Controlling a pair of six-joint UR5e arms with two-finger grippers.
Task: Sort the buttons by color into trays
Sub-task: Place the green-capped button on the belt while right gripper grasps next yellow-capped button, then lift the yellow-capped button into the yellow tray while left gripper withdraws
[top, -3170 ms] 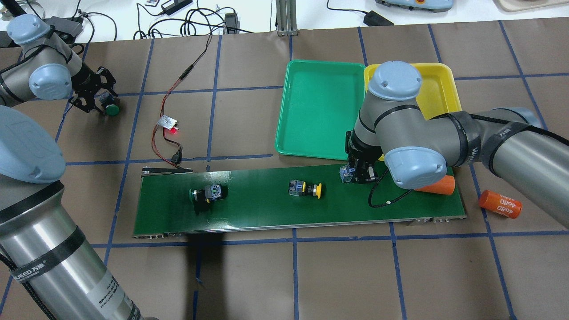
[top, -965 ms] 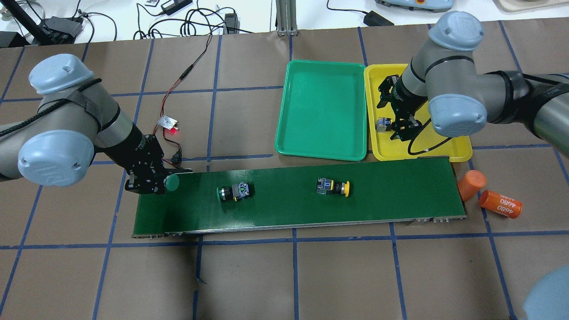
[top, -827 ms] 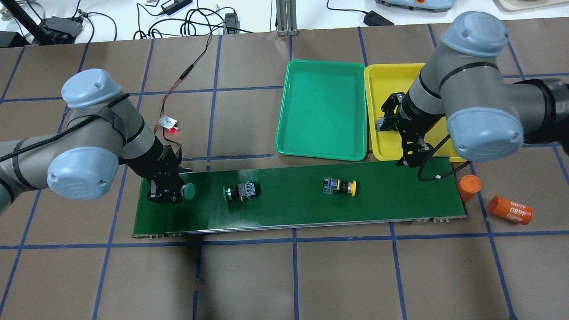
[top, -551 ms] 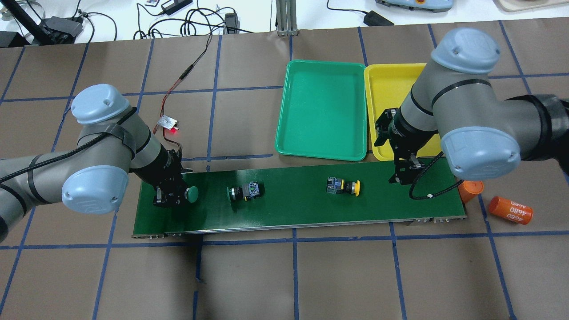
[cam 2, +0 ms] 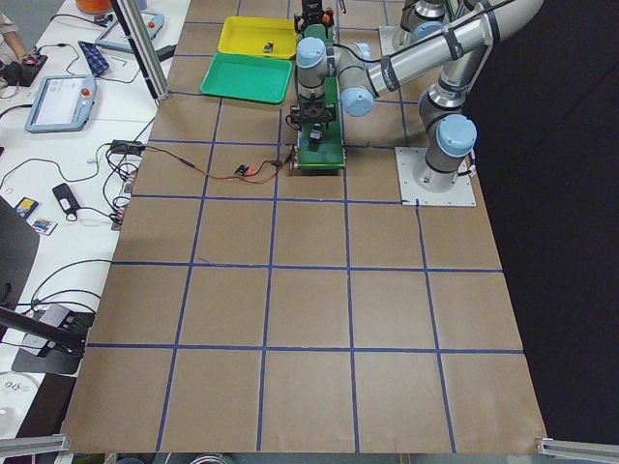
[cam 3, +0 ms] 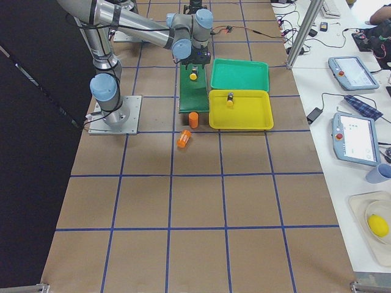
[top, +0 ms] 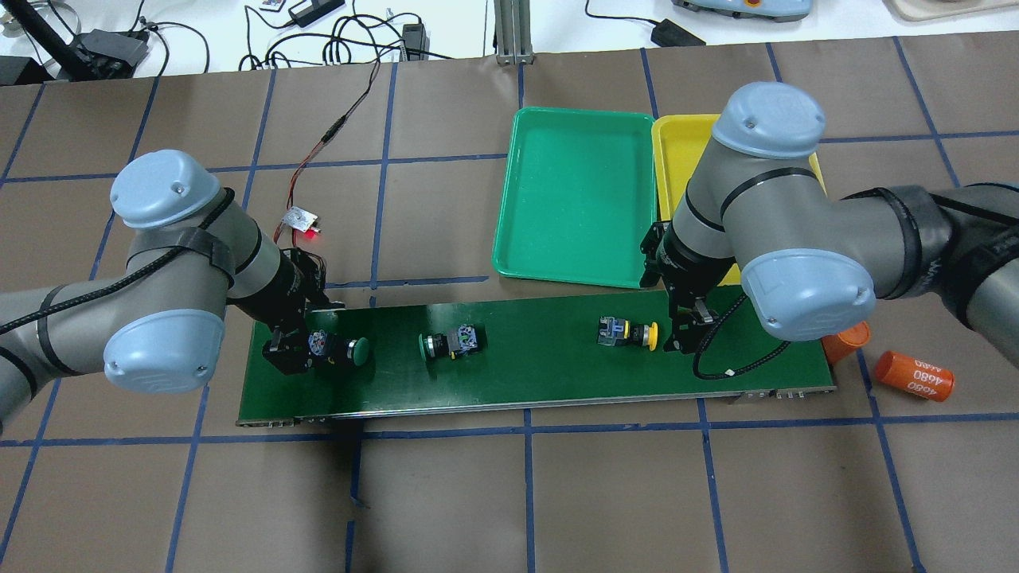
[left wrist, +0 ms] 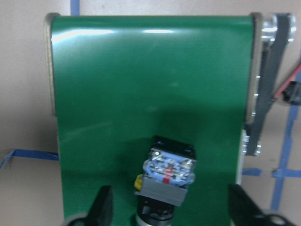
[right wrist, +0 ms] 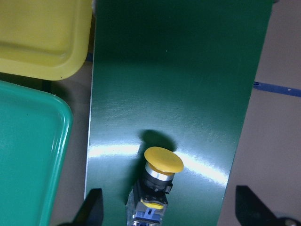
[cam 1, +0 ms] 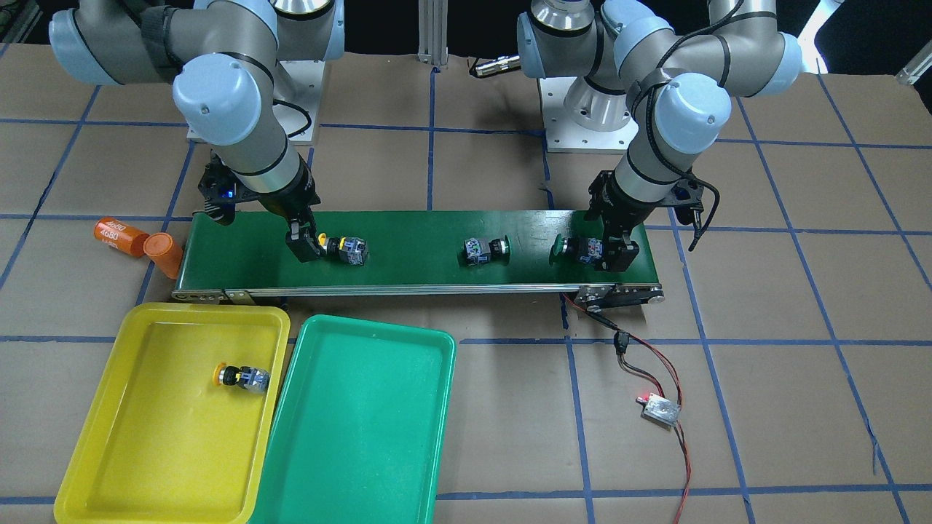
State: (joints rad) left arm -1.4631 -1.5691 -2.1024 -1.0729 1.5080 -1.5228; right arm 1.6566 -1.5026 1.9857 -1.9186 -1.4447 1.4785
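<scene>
right gripper (top: 683, 338): spread wide, holding nothing, low over the conveyor belt (top: 541, 386). just beside it, toward the belt's middle, yellow button (top: 629, 333) on its side, long axis along the belt, cap end facing the gripper. probably calls for a short slide along that axis, then closing across the collar. left gripper (top: 294, 352): likewise wide, straddling a green button (top: 342, 350), well apart from the yellow one.

The left claw (top: 305, 350) now stands open on the belt (top: 541, 382), its green button (top: 342, 348) laid there. The right claw (top: 686, 334), its button (cam 1: 240, 377) dropped in the yellow tray (cam 1: 109, 437), hangs open by the belt's yellow button (top: 629, 333).
</scene>
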